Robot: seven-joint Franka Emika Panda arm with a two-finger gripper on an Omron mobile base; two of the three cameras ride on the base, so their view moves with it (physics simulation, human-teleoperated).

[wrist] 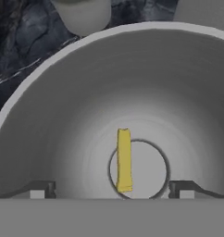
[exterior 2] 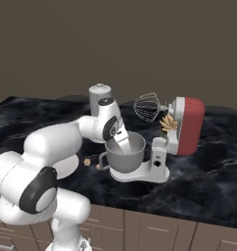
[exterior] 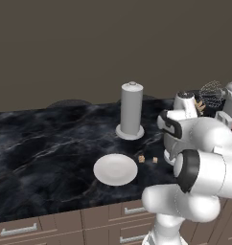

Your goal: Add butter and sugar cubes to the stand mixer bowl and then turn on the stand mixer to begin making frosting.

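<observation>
The yellow butter lies loose at the bottom of the grey stand mixer bowl, clear of both fingers. My gripper is open just inside the bowl's mouth, pointing down into it, with its fingertips spread wide. In the right base view the gripper dips into the bowl, which sits on the stand mixer base under the raised wire whisk. Two tan sugar cubes rest on the dark counter to the right of the white plate.
A tall grey cylinder stands behind the plate. The counter's front edge runs above wooden drawers. The mixer's red head is tilted back at the right. My own arm hides much of the counter in front of the bowl.
</observation>
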